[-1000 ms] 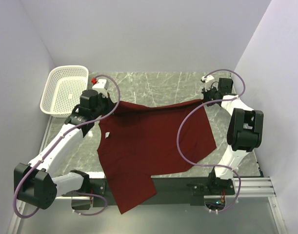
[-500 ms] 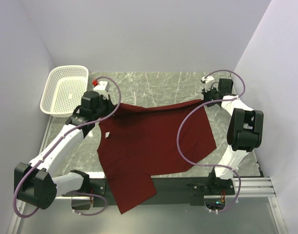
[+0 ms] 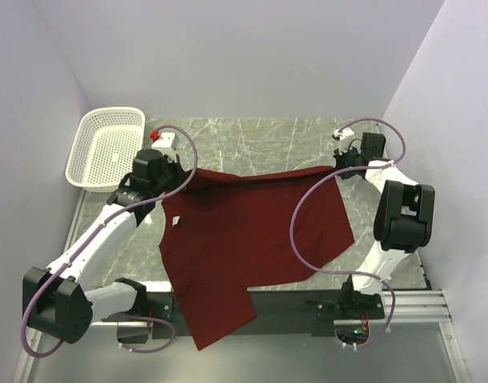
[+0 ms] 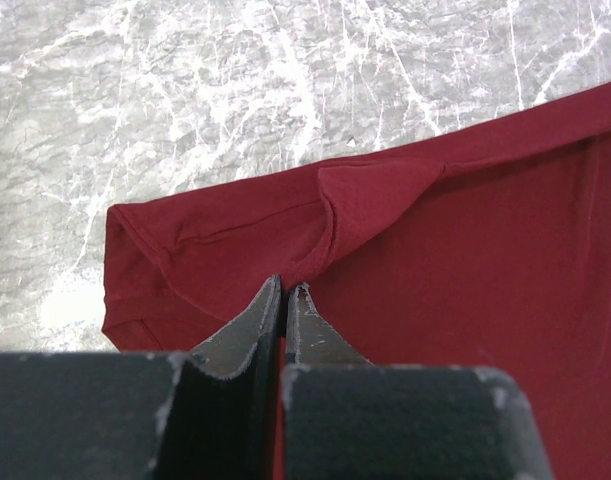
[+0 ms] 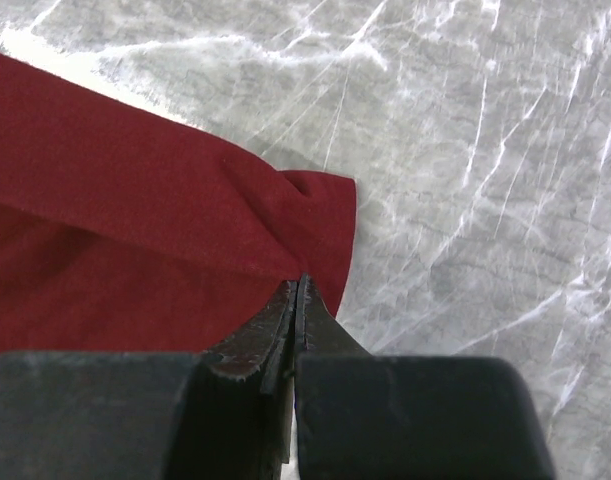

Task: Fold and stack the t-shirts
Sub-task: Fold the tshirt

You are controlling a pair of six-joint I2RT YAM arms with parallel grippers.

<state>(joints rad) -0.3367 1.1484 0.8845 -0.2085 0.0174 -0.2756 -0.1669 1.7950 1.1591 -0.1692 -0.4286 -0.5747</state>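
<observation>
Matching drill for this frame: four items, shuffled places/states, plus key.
Items
1. t-shirt
2. basket
3. left gripper
4. right gripper

Places/states
A. shut on the t-shirt's far right corner
B. white, far left corner
C. maroon, spread out between the arms
D. shut on the t-shirt's far left corner

Pairs: 1-C, 2-B, 3-D, 4-A

One maroon t-shirt, one white basket and one marble table. Two arms: left arm, right arm. Two grippers: left gripper, right gripper.
</observation>
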